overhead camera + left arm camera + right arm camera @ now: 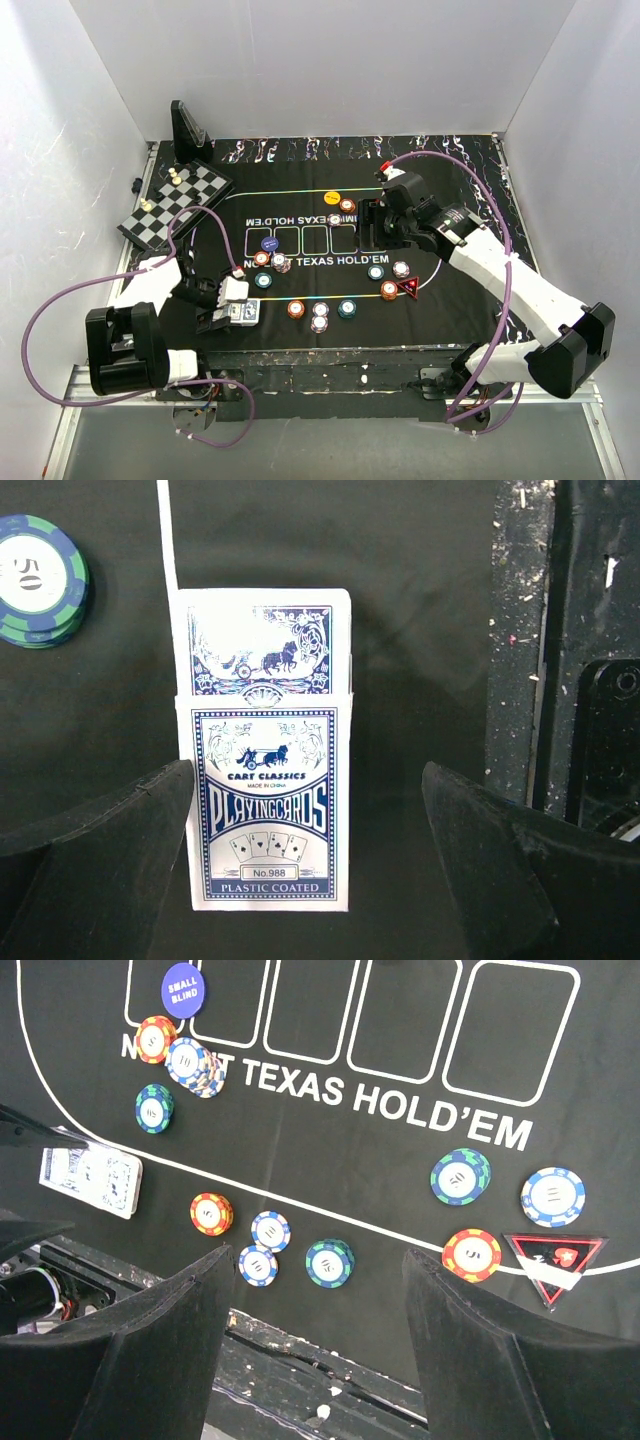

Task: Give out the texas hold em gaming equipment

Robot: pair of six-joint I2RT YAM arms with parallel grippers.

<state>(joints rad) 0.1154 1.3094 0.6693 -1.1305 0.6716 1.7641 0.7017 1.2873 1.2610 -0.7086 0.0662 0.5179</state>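
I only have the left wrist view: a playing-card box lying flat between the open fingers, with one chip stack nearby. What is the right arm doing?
Observer: The right gripper hangs open above the right half of the mat, holding nothing.
Operator: Are any markers laid out over there?
Observer: Yes, a red triangle marker lies on the mat's white line, right beside an orange chip.
Operator: Is there anything on the table besides poker gear?
Observer: A chessboard with a few pieces on it sits at the far left.
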